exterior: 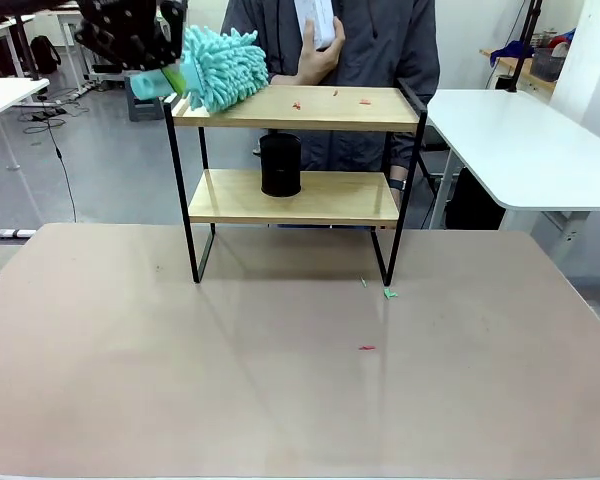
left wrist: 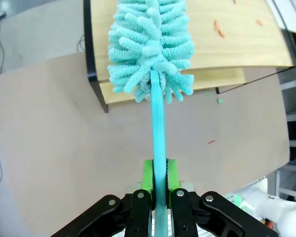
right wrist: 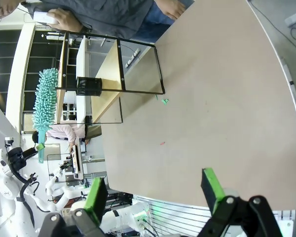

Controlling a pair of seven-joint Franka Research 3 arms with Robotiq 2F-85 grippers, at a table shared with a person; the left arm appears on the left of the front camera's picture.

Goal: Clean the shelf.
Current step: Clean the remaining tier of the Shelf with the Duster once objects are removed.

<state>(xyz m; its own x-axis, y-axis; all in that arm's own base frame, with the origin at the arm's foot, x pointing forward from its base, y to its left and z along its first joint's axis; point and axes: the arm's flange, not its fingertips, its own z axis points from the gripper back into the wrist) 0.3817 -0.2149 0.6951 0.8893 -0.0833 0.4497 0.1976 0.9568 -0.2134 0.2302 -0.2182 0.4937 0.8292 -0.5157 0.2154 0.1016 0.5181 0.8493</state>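
Note:
The shelf (exterior: 300, 108) is a two-tier rack of light wood boards in a black frame, standing at the table's far side; it lies sideways in the right wrist view as the shelf (right wrist: 108, 81). A teal fluffy duster (exterior: 223, 66) rests its head on the left end of the top board. My left gripper (exterior: 155, 60) is shut on the duster's handle (left wrist: 158, 148), with the head of the duster (left wrist: 150, 47) over the board. Small red scraps (exterior: 298, 104) lie on the top board. My right gripper (right wrist: 155, 195) is open above the table, holding nothing.
A black mesh cup (exterior: 280, 165) stands on the lower board. A green scrap (exterior: 389, 293) and a red scrap (exterior: 366, 347) lie on the brown table (exterior: 280, 380). A person (exterior: 360, 50) stands behind the shelf holding a white object. A white table (exterior: 520, 140) stands at right.

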